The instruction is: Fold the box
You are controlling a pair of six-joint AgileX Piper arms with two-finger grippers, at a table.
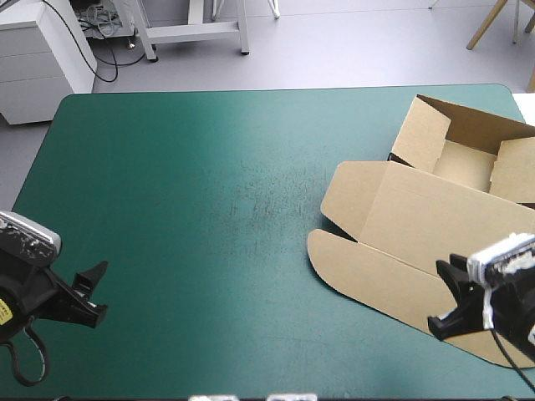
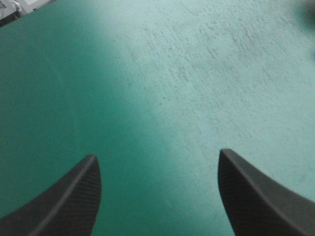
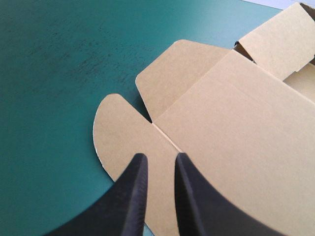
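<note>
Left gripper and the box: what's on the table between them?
Nothing: the high view shows only bare teal-green cover between the left gripper and the box.

No text, label, brand, number or sign is being shown clearly enough to be read in any view. Nothing printed is being made out on the box [image 1: 418,225], whose brown board is being shown plain. A small yellow sticker [image 1: 4,314] is being seen on the left arm, but its marking is too small to be read.
</note>
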